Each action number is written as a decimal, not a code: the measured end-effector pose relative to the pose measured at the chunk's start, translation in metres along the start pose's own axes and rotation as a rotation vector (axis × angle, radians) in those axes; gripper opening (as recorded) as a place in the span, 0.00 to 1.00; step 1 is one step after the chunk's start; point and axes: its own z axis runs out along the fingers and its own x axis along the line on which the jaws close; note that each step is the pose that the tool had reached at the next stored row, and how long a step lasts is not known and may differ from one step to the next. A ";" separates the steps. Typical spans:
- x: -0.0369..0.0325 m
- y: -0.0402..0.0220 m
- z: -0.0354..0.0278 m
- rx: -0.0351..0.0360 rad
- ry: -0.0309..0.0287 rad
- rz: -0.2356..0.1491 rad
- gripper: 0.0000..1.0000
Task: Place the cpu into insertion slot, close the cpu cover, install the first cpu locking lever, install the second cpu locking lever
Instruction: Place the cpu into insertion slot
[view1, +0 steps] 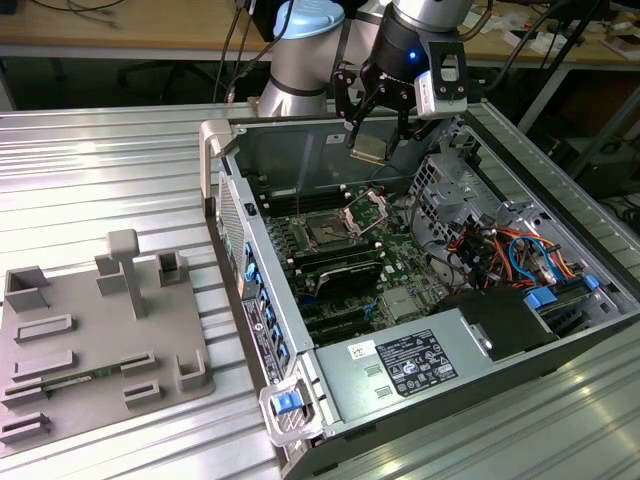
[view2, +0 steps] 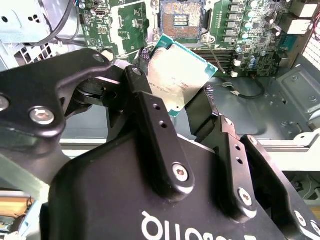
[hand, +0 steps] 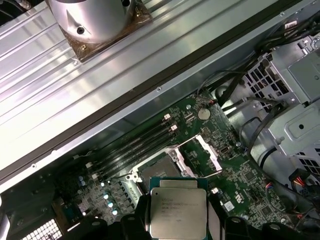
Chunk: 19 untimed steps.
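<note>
The gripper (view1: 372, 142) was clamped on the cpu (view1: 368, 153) by two opposite edges, in the upper middle of the exterior view, well above the slot (view1: 327, 232). The cover (view1: 365, 209) stood open just right of the slot, whose pin field looked bare, though that was hard to make out. The cpu was probably light, thin and stiff, with a delicate underside, so its edges were the safe hold.

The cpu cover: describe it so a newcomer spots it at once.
Look into the open computer case at the green circuit board. Beside the dark insertion slot, on the exterior view's right, the cpu cover stands swung open. It alone is a shiny silver frame with a square window.
</note>
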 end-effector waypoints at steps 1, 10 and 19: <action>0.0000 0.0000 0.0000 -0.0001 -0.0003 0.003 0.55; 0.0001 -0.0001 0.0001 -0.0005 -0.0024 0.026 0.55; 0.0002 -0.0001 0.0002 -0.0010 -0.0046 0.051 0.55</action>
